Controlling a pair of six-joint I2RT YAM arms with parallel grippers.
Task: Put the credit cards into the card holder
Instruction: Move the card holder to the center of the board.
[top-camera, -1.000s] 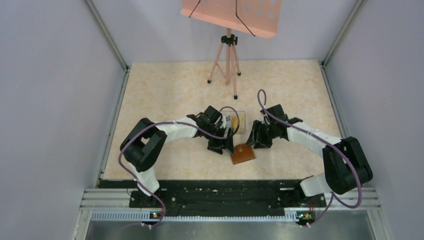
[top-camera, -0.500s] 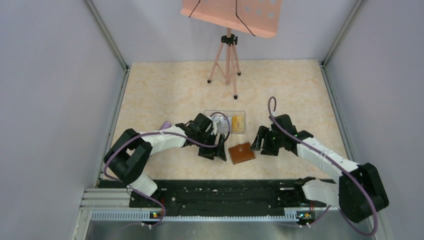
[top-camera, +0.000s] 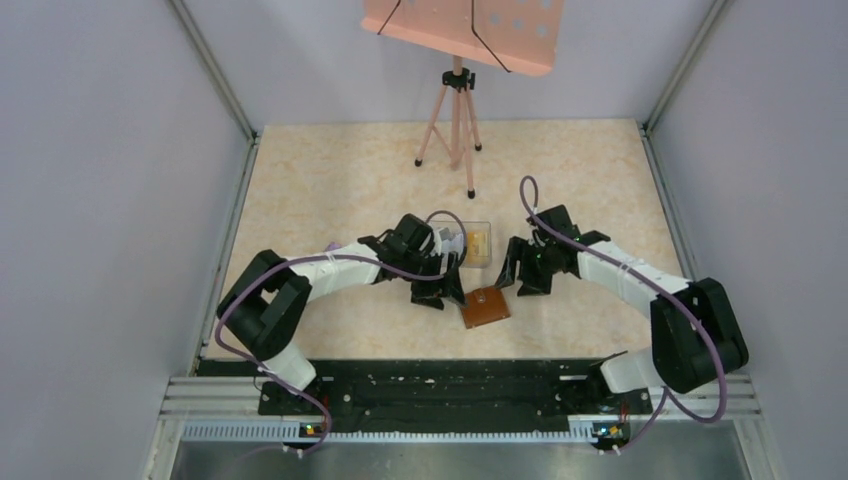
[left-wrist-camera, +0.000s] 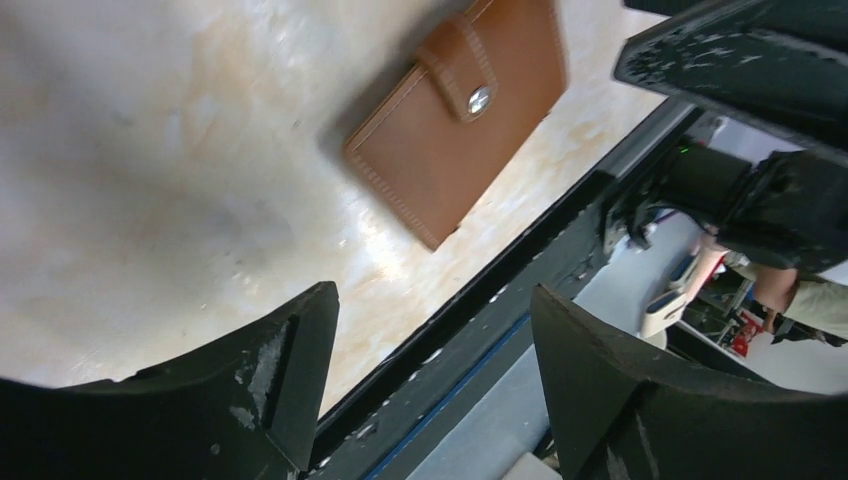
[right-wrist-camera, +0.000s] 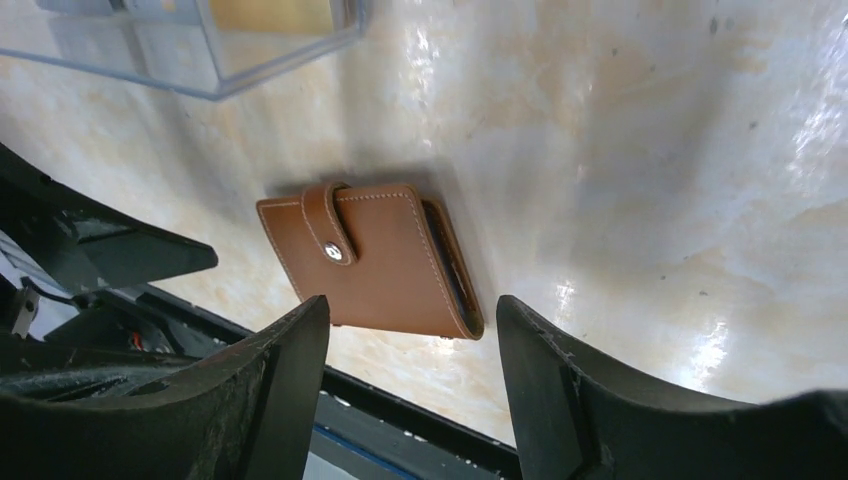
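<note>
Card holder (right-wrist-camera: 370, 260) near right end effector (right-wrist-camera: 410, 305)

White arms (top-camera: 340, 267) carry black joints (top-camera: 277, 300), purple cables (top-camera: 524, 192)

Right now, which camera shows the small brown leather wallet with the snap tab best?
The right wrist view: the small brown leather wallet lies whole and sharp there, closed, snap tab fastened. The left wrist view crops one corner and blurs it. The top external view shows it whole but tiny.
</note>
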